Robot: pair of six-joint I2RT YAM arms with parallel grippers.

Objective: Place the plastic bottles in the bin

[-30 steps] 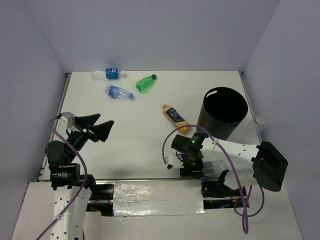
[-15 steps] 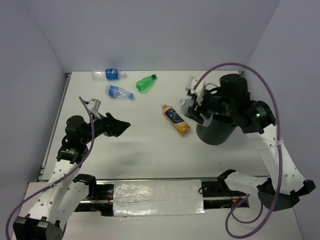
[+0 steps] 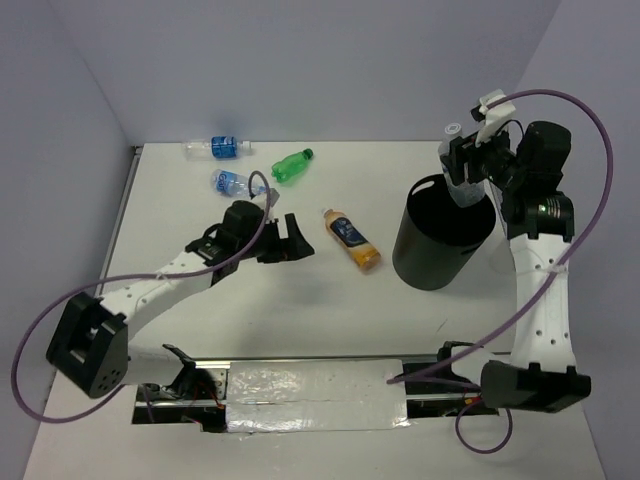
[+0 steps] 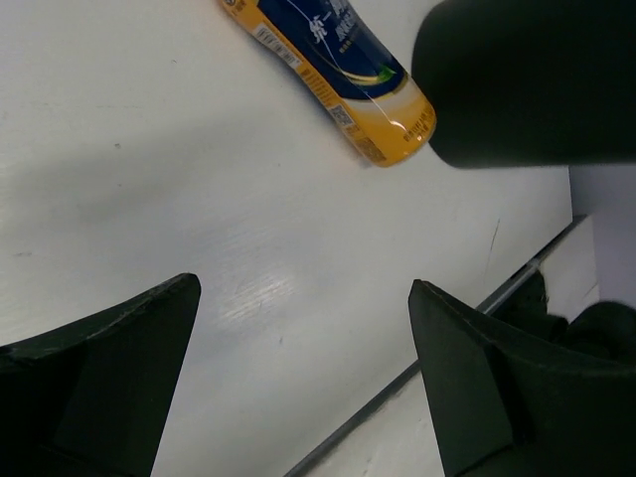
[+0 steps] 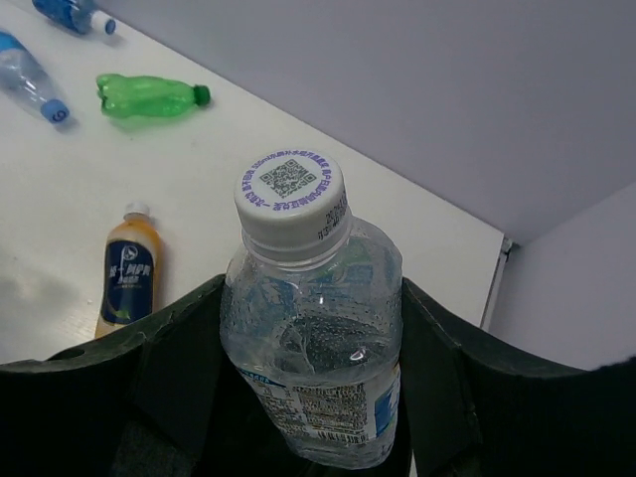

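The black bin (image 3: 445, 235) stands at the right. My right gripper (image 3: 466, 172) is shut on a clear bottle with a blue label (image 5: 316, 328) and holds it upright over the bin's far rim. The orange bottle (image 3: 352, 240) lies left of the bin and also shows in the left wrist view (image 4: 333, 70). My left gripper (image 3: 285, 240) is open and empty, low over the table just left of the orange bottle. The green bottle (image 3: 292, 165) and two clear bottles (image 3: 215, 148) (image 3: 232, 182) lie at the back left.
White walls close the table at the back and sides. The left arm (image 3: 170, 280) stretches across the left half of the table. The right arm (image 3: 540, 290) rises along the right wall beside the bin. The table's near edge (image 4: 397, 383) runs well behind the left gripper.
My right arm has swung from the near edge up over the bin, carrying the clear bottle. My left arm has reached right toward the orange bottle, still open.
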